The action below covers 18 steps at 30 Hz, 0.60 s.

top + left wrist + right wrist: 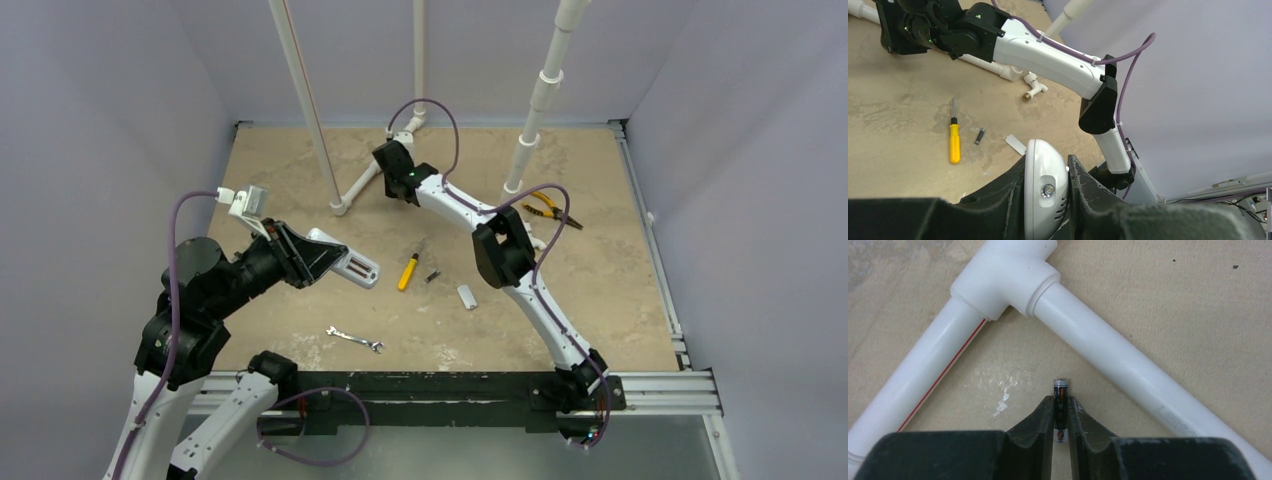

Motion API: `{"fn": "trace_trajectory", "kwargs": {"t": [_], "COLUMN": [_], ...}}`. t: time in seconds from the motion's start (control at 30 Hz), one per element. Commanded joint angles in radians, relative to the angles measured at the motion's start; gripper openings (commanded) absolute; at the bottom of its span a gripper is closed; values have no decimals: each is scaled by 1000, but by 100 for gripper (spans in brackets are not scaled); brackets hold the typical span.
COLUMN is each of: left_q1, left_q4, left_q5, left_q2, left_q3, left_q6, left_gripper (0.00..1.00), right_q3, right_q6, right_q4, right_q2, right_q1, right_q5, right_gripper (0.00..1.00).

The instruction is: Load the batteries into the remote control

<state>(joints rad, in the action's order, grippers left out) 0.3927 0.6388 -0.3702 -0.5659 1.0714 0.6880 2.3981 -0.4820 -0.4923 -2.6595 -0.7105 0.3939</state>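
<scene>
The left pincer (1046,167) clenches the slim white plastic remote control (1040,200) above the beige surface (620,300). The right pincer (1060,404) grasps one small dark cylindrical battery (1061,386) beside white plastic pipes (1108,340); I judge none loaded yet.

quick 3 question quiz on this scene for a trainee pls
1. True or false: the left hand grips the remote control.
2. What sits between the fingers of the right hand? A) a key B) a battery C) a coin
3. Fill in: a second battery lies on the table beside the yellow-handled ___.

Key: 1 true; 2 B; 3 screwdriver.
</scene>
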Motion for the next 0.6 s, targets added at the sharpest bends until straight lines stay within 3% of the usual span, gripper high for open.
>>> {"fn": "trace_trajectory", "kwargs": {"t": [0.0,0.23,0.57], "left_q1": [-7,-6,-6], "left_q4": [-36,-51,-46], "left_q5": [-8,-15,-10], "left_q2": [3,-4,-12], "left_q3": [0,-13,-11], "left_q6": [8,21,16], "left_gripper": [0,0,0], "right_q3": [-53,-172,-710], "right_q6": [125,193,281], "right_q4": [-157,-130,87], "right_q2": [26,81,449], "right_q1": [-19,-24,-14], "right_q5": [-35,-56,-37], "right_gripper": [13,3,0]}}
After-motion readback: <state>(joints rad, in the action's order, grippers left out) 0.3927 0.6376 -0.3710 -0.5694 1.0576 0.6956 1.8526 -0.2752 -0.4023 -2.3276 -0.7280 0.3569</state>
